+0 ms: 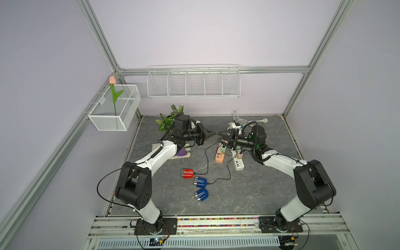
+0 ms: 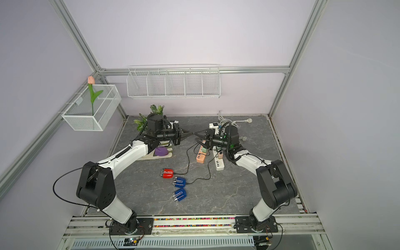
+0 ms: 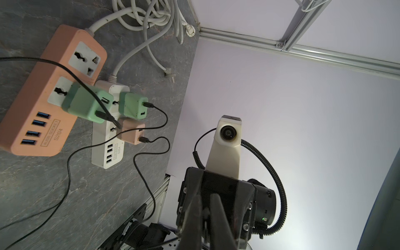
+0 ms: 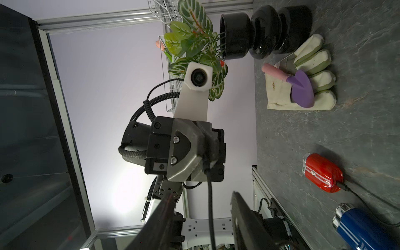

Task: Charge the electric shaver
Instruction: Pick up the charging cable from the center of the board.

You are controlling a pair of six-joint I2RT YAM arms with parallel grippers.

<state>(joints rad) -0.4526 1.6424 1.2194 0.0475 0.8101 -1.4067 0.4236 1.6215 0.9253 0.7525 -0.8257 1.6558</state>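
Observation:
Three electric shavers lie near the table's middle: a red one (image 1: 187, 173) and a blue one (image 1: 200, 182), each with a black cable plugged in, and a second blue shaver (image 1: 201, 194) with no cable. My two grippers meet tip to tip in the air above the table. The left gripper (image 1: 212, 134) is shut on the end of a black charging cable (image 4: 209, 205). That cable hangs between the fingers of my right gripper (image 4: 202, 195), which stands open around it with a gap on each side.
A pink power strip (image 1: 219, 154) and a white one (image 1: 238, 165) lie under the right gripper, with green and pink adapters and black cables. Coiled white cords (image 1: 238, 119) lie behind. A glove with a purple trowel (image 1: 183, 154) and a potted plant (image 1: 171, 118) sit at back left.

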